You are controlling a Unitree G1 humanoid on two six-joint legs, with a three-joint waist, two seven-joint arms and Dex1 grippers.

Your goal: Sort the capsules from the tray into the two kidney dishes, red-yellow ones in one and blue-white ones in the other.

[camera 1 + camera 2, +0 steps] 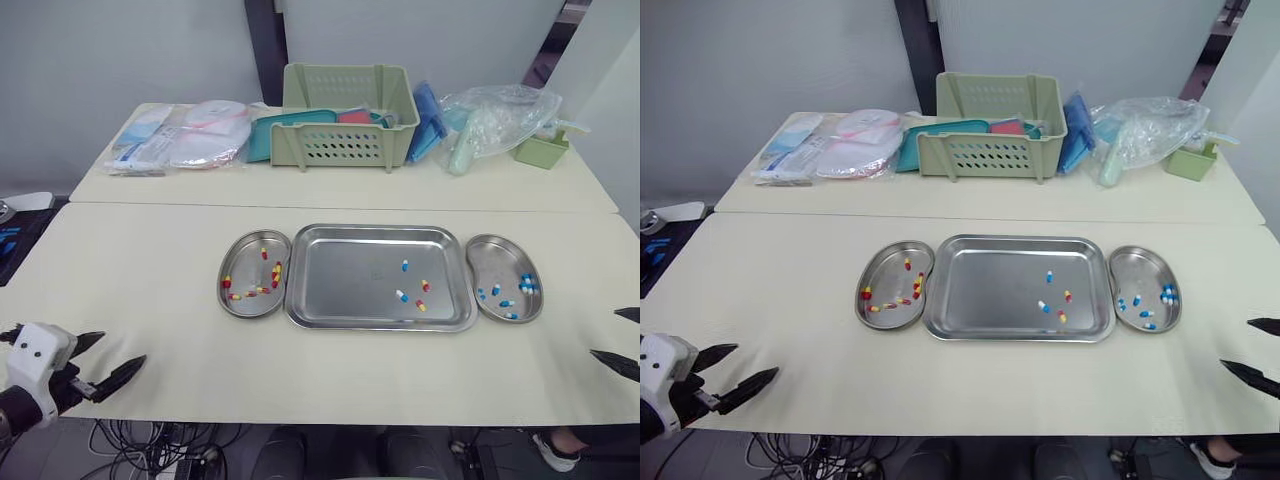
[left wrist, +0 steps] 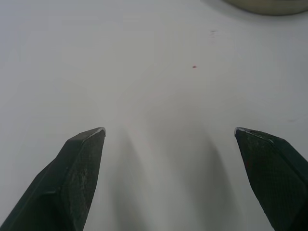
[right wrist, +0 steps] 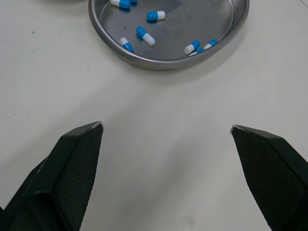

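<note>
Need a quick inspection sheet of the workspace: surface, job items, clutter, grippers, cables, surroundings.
Surface: cream table, bare around the job's things.
Job's things: tray holds four unsorted capsules, two of each colour; left kidney dish holds red-yellow capsules; right kidney dish holds blue-white capsules.
Clutter: rear table carries a green basket, plastic packets, a clear bag and a small green box.
Grippers: left gripper and right gripper both open and empty, over the table's front edge.
Cables: tangle of cables on the floor below the front edge.
Surroundings: grey wall.
</note>
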